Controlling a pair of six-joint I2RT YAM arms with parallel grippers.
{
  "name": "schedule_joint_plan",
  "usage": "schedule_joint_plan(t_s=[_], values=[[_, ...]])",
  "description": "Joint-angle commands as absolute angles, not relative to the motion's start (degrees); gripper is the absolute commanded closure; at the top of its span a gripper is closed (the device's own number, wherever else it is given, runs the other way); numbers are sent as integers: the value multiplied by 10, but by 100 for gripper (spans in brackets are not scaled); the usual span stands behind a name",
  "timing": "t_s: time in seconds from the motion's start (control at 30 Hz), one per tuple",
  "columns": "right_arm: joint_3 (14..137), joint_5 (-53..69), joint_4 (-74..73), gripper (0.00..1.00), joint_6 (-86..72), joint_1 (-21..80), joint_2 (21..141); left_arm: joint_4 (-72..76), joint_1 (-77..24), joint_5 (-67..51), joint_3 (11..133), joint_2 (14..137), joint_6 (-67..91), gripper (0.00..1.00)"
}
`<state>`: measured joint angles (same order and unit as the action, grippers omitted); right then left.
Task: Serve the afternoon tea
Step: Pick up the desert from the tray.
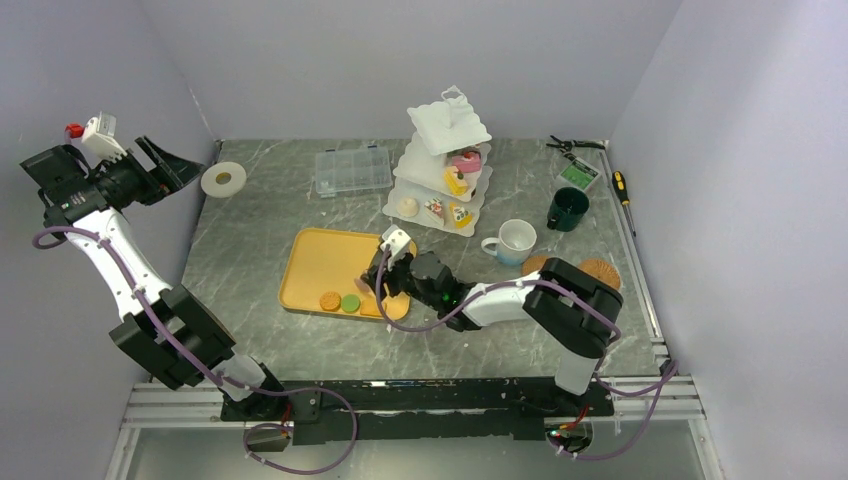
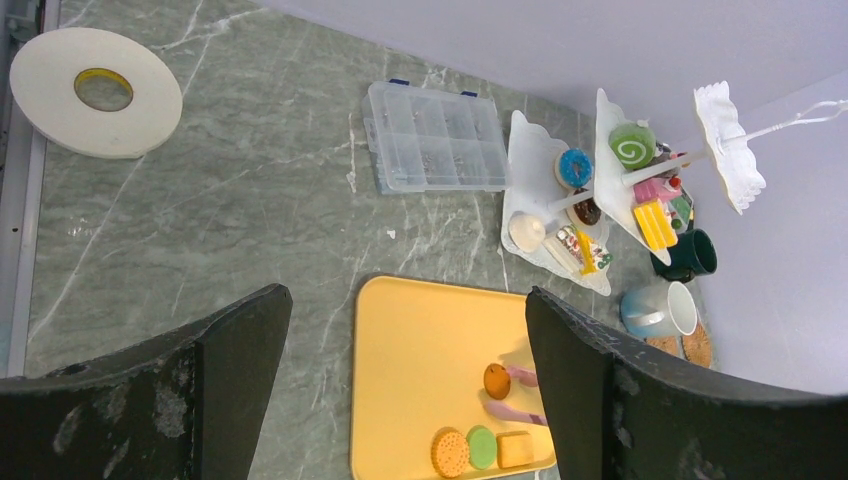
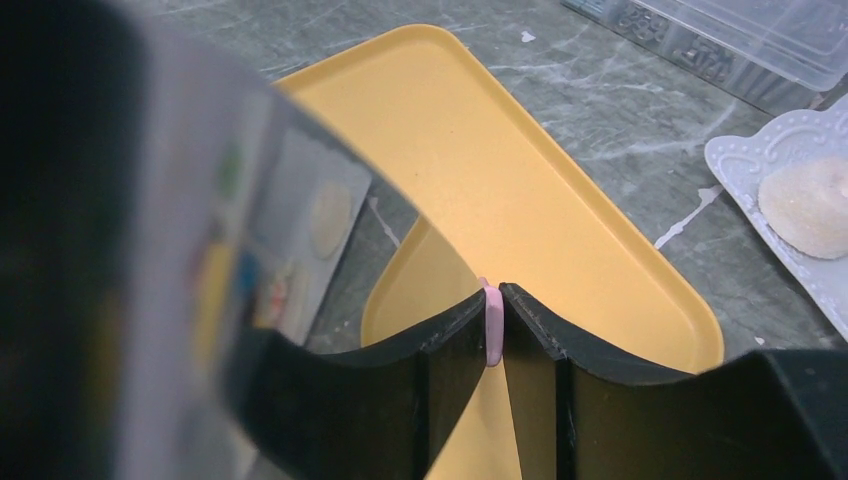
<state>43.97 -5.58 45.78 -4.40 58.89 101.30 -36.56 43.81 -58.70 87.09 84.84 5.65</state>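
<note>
Top external view: grey-green marble table point(image 1: 260, 215), pale lilac walls point(image 1: 400, 60) on three sides.

Far left: tape roll point(image 1: 223, 179). Far centre: clear box point(image 1: 352, 170), lid shut; contents too small to tell.

Far, right of the box: white three-tier stand point(image 1: 440, 125). The lower tiers carry a cream bun point(image 2: 527, 231), blue donut point(image 2: 575, 167), green swirl cake point(image 2: 632, 145) and yellow cake slice point(image 2: 655, 222).

Right side: white mug point(image 1: 516, 240), dark-green mug point(image 1: 568, 208) and cork coaster point(image 1: 601, 271).

Centre: yellow tray point(image 1: 320, 258). At its near edge lie an orange biscuit point(image 1: 329, 300), green biscuit point(image 1: 350, 302) and yellow square point(image 2: 516, 450) in a row. A brown round pastry point(image 2: 497, 380) lies farther in, touching the pink tongs point(image 3: 493, 335).

Right claw point(image 3: 490, 300): over the tray, clamped on the tongs.

Left claw point(image 2: 405, 310): raised at the left, jaws wide apart, holding nothing.
</note>
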Motion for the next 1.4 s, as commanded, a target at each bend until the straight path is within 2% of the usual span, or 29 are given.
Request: schedule_joint_plan(t_s=[0.0,0.37,1.07,1.37], values=[[441,-54,426,36,-43,578,1018,-353,443,-608,884,830,58,7],[464,-47,403,36,-20,576,958,-353,444,-610,885,832,60,7],[500,-5,417,35,-51,559,1041,-357,455,-617,898,833,59,7],[488,-13,406,43,-44,561,1031,-354,460,-623,900,834,64,7]])
